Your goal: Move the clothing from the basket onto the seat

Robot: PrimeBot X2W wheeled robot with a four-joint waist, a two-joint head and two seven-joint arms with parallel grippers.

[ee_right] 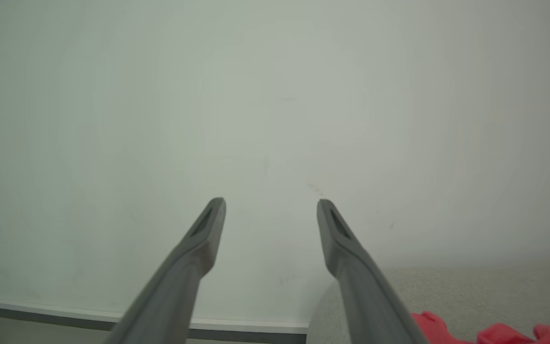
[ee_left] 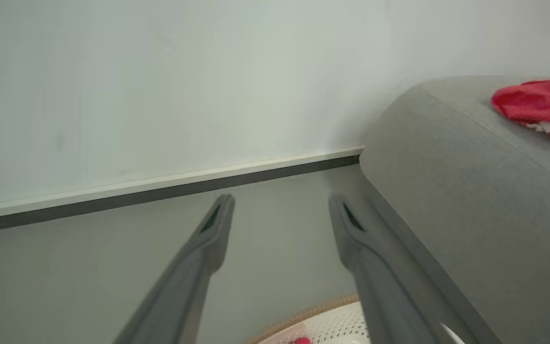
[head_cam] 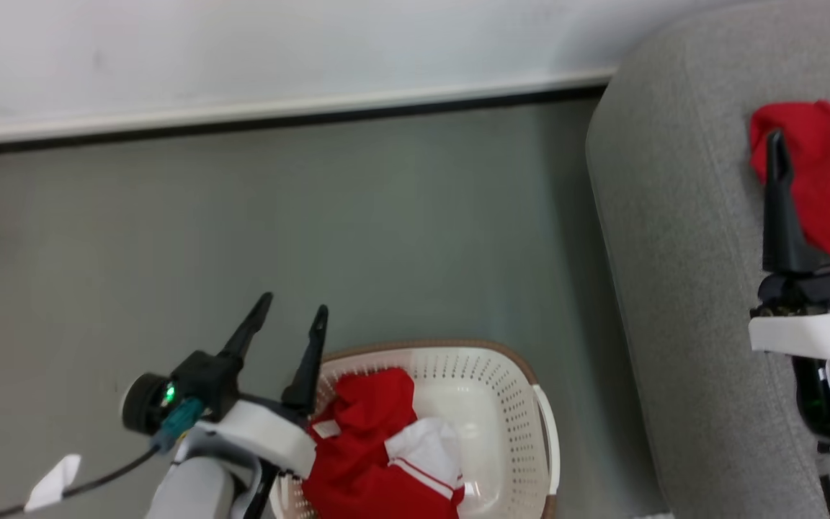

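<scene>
While I am holding my left claw (head_cam: 294, 303) above the left edge of the basket (head_cam: 491, 393), its two dark fingers are standing wide apart and gripping nothing. The basket is sitting on the grey floor (head_cam: 314, 216), near the foot of the seat (head_cam: 674, 252). Inside it, the red garment with white panels and thin stripes (head_cam: 386, 461) is lying crumpled against the left wall. My right claw (head_cam: 811, 130) is hanging over the seat, equally wide open and empty. The plain red garment (head_cam: 815, 194) is lying bunched on the grey upholstery beneath it, showing between the fingers; I cannot tell whether the tips are touching the cloth. In the left wrist view, my left claw (ee_left: 280, 197) is pointing toward the baseboard (ee_left: 160, 188), with the seat (ee_left: 470, 200) rising at the right and the plain red garment (ee_left: 537, 102) resting on top. In the right wrist view, my right claw (ee_right: 270, 200) is facing the pale wall (ee_right: 275, 95), the plain red garment (ee_right: 435, 329) showing at the lower right on the seat (ee_right: 470, 286).
</scene>
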